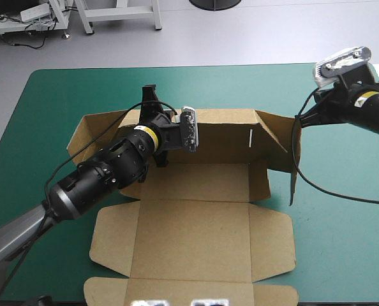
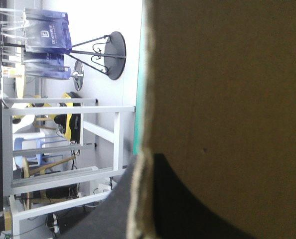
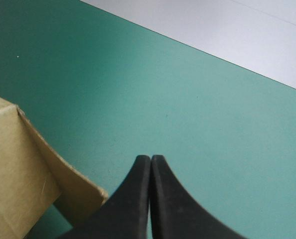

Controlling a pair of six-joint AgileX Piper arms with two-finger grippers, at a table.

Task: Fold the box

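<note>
High view: the box (image 1: 196, 185) sits mid-counter (image 1: 342, 242), its far wall up and its lid flat toward 6 o'clock. The left end effector (image 1: 152, 95) is near the far wall's middle. The right end effector (image 1: 302, 118) hangs near the side flap (image 1: 284, 150) at 2 o'clock, apart from it.

Left wrist view: board fills the right half of the frame, its edge running between the two fingers (image 2: 188, 214), so the left is clamped on the wall.

Right wrist view: the fingers meet in a point and hold nothing, over bare counter, with the flap's corner (image 3: 18, 174) just beside them.

Risks, as I judge them: only one end effector grips, so a pull could drag the whole box or crease the wall off its score. The free flap may splay out instead of tucking. A closed right tip pushing it could dent the board.
</note>
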